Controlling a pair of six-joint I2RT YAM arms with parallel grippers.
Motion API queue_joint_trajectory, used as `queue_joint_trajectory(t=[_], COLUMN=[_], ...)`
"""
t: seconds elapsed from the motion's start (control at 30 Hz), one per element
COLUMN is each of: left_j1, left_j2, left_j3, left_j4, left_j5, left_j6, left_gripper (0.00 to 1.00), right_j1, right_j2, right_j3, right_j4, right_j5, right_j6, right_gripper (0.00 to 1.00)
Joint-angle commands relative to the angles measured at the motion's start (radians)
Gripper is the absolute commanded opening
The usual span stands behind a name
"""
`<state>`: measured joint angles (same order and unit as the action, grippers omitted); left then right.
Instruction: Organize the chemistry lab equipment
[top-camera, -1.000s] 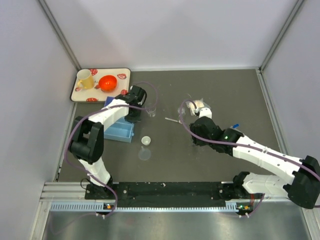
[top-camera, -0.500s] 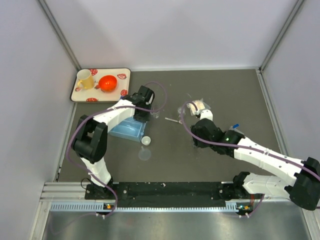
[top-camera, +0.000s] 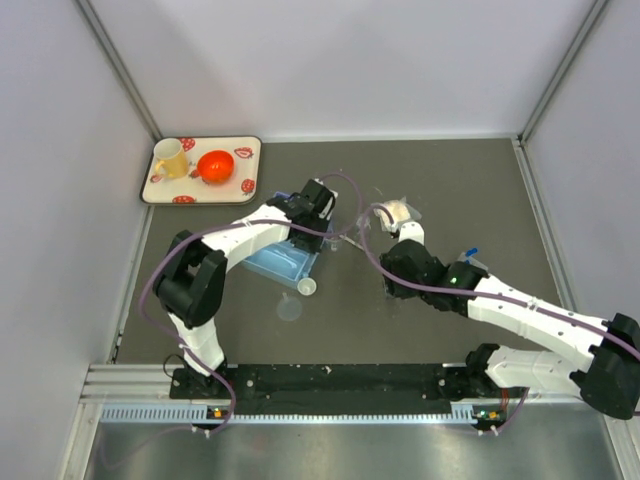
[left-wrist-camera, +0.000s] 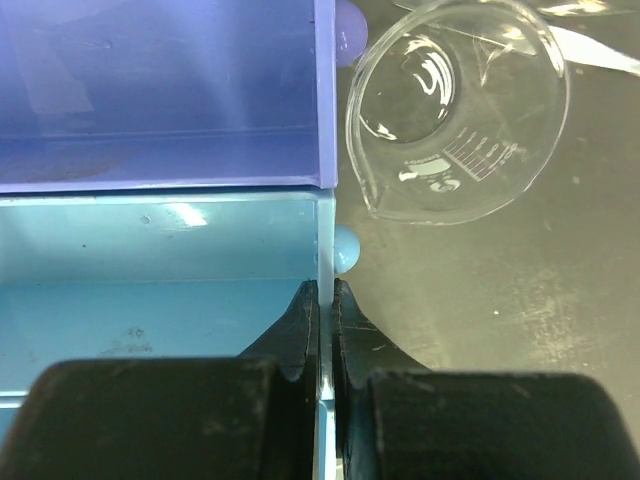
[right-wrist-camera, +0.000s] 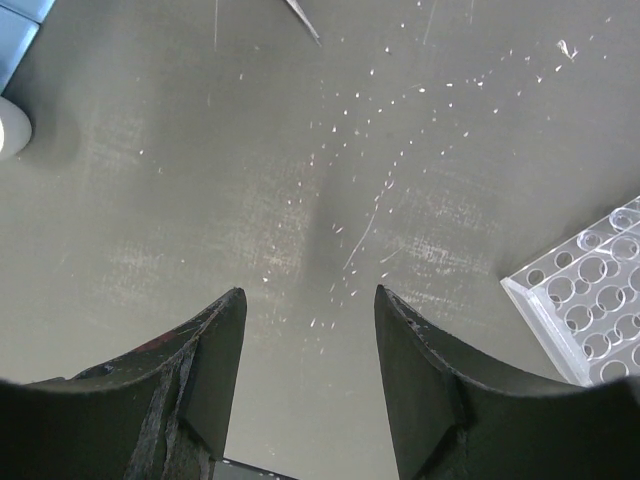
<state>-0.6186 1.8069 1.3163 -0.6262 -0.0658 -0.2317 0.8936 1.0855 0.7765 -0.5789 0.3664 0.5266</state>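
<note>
tube rack (right-wrist-camera: 590, 300) runs off the right wrist view's edge.

The whole table (top-camera: 450, 180) is viewed steeply from above and behind the arm bases (top-camera: 195, 372). The blue bin (left-wrist-camera: 150, 300) is seen very close from the left wrist (and small from overhead), while tabletop and a tube rack (right-wrist-camera: 590, 300) corner are seen from farther off at the right wrist.
</note>
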Motion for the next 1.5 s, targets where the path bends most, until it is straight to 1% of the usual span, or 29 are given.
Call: queue_joint_trajectory(t=[0.0, 0.27, 0.77, 0.87, 1.2, 1.3, 1.47], left_j1=[-0.065, -0.165, -0.233, -0.234, -0.213, -0.201, -0.101], left_j2=[0.071, 0.088, 0.040, 0.046, 0.078, 0.074, 0.077], left_j3=[-0.009, -0.031, -0.095, -0.083, 0.032, 0.032, 0.003], left_j4=[0.020, 0.065, 0.114, 0.103, 0.007, -0.003, 0.019], left_j5=[0.142, 0.178, 0.238, 0.221, 0.167, 0.136, 0.187], left_j6=[0.002, 0.025, 0.011, 0.008, 0.008, 0.025, 0.048], left_gripper=[0.00, 0.00, 0.00, 0.00, 0.00, 0.00, 0.00], right_j1=[0.019, 0.024, 0.024, 0.024, 0.024, 0.024, 0.025], right_j2=[-0.024, -0.042, -0.045, -0.044, -0.041, -0.042, -0.045], right_j3=[0.003, 0.009, 0.021, 0.024, 0.040, 0.040, 0.035], right_j4=[-0.018, -0.056, -0.101, -0.108, -0.131, -0.131, -0.134], right_j5=[0.023, 0.040, 0.062, 0.066, 0.086, 0.088, 0.091], right_j6=[0.019, 0.026, 0.029, 0.029, 0.023, 0.020, 0.024], right_gripper=[0.54, 0.54, 0.54, 0.54, 0.54, 0.54, 0.54])
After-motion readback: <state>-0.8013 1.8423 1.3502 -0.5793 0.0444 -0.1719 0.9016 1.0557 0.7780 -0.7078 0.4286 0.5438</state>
